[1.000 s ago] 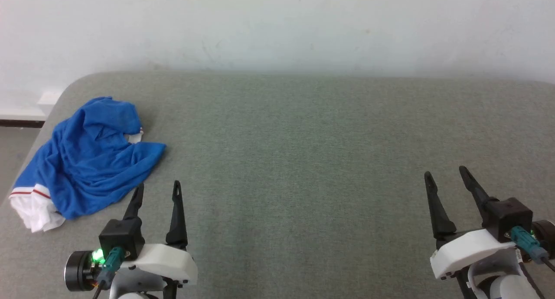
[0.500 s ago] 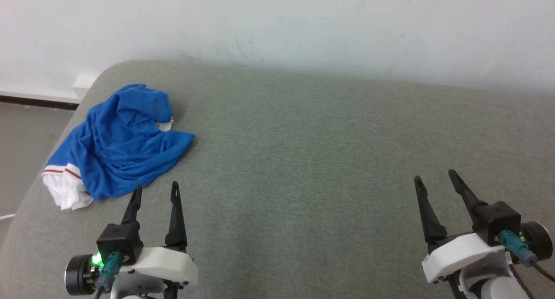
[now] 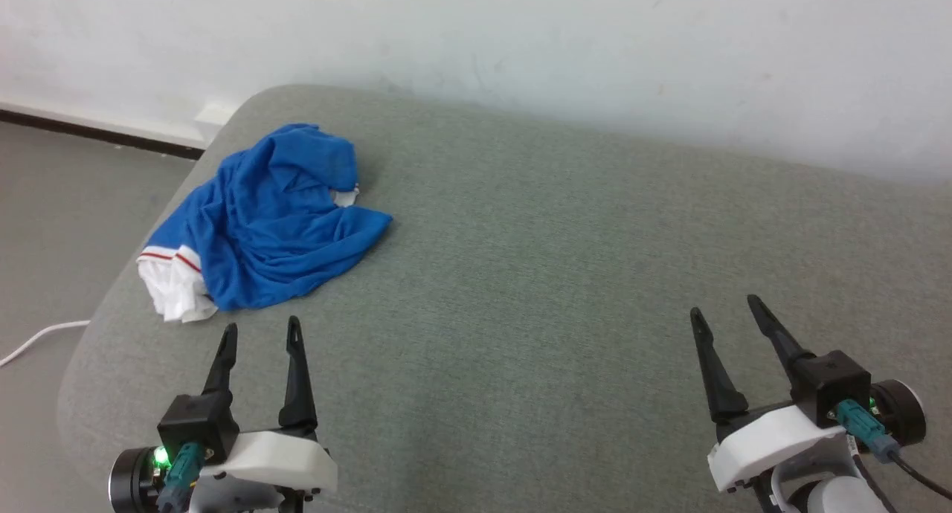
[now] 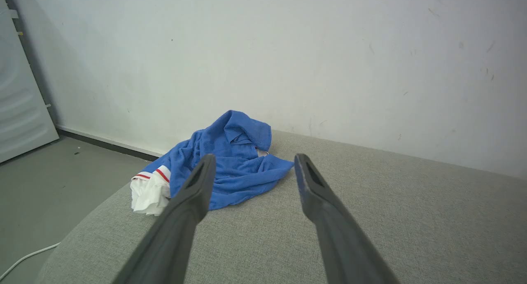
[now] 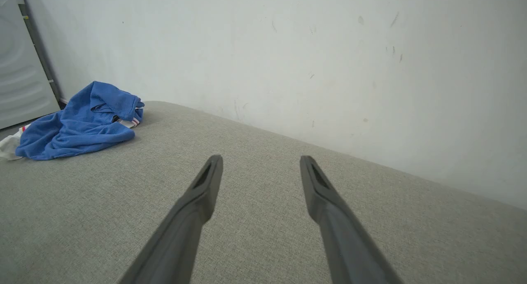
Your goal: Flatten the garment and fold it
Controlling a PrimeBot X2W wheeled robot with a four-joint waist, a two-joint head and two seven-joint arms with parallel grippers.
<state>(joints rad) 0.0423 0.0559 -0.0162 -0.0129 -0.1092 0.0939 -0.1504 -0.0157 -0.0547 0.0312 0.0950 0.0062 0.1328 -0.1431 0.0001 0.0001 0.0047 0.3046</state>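
Grey fabric surface w/ rounded corner, white wall, grey floor

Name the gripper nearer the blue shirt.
The left gripper: the shirt lies just beyond its jaws, while the right gripper sits far across.

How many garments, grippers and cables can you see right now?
Blue garment: 1
Grippers, left gripper and right gripper, both open: 2
Loose white cable on the floor: 1
Total: 4
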